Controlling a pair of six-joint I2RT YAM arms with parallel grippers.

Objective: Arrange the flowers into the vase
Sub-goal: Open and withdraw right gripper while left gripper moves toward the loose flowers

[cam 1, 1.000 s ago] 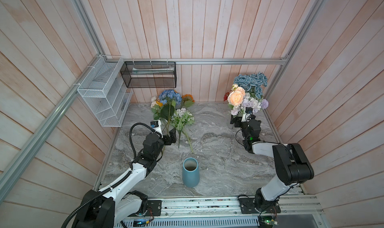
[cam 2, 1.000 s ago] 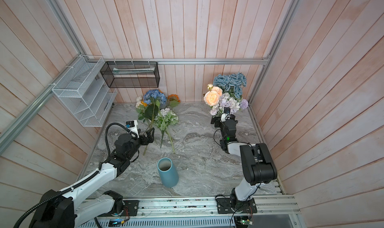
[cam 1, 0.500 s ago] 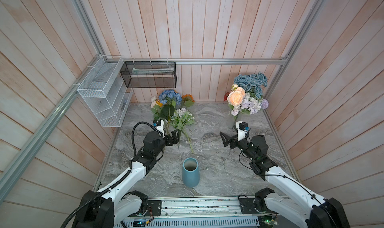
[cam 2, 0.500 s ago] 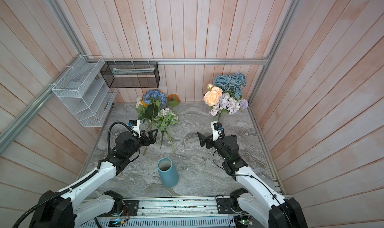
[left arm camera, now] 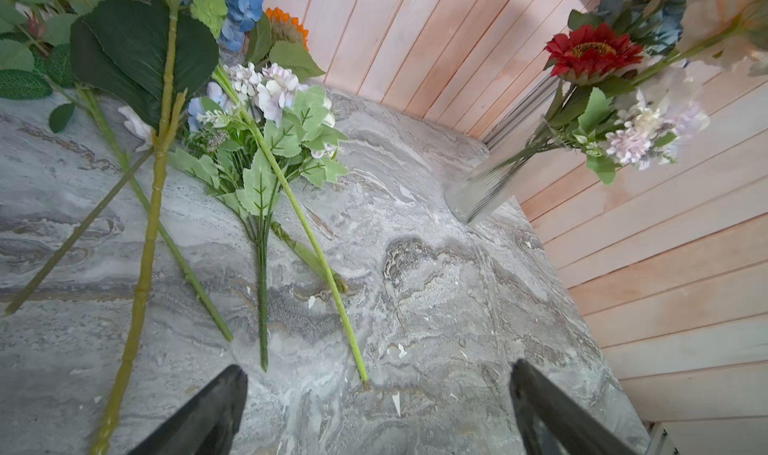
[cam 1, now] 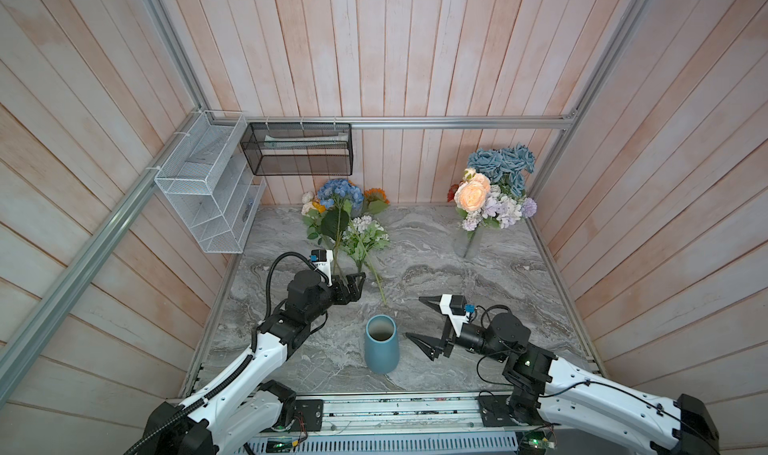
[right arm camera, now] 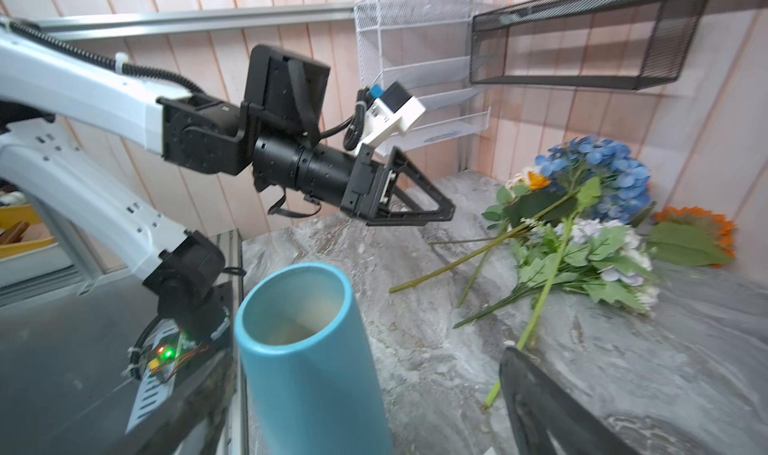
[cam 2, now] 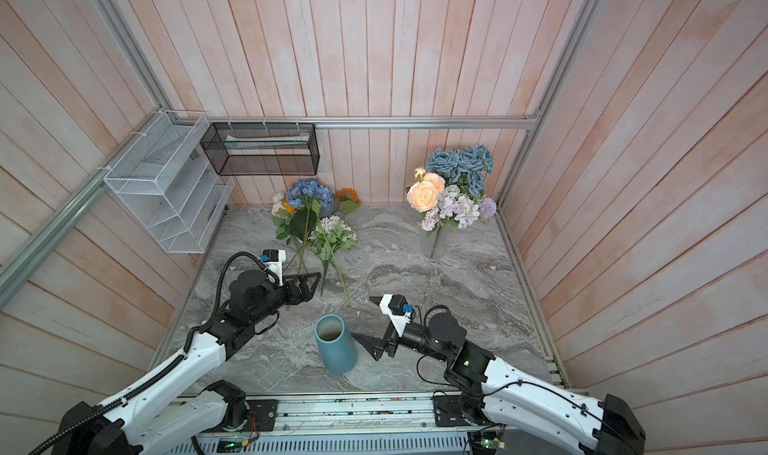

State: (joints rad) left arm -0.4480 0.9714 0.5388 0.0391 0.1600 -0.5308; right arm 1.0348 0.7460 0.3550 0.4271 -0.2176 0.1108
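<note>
The flowers point(cam 1: 345, 228) lie loose on the grey marbled surface point(cam 1: 436, 274) near the back wall, with the blooms toward the wall and the stems pointing to the front. The left fingers point(left arm camera: 208, 411) are spread wide and hold nothing. They sit just short of the stem ends, which point into the gap between them in the left wrist view. The blue vase point(cam 1: 381, 345) stands upright at the front centre. The right fingers point(cam 1: 424, 341), also wide apart and holding nothing, hover just beside it on its right. A glass vase point(cam 1: 467, 243) at the back right holds a bouquet point(cam 1: 494, 195).
</note>
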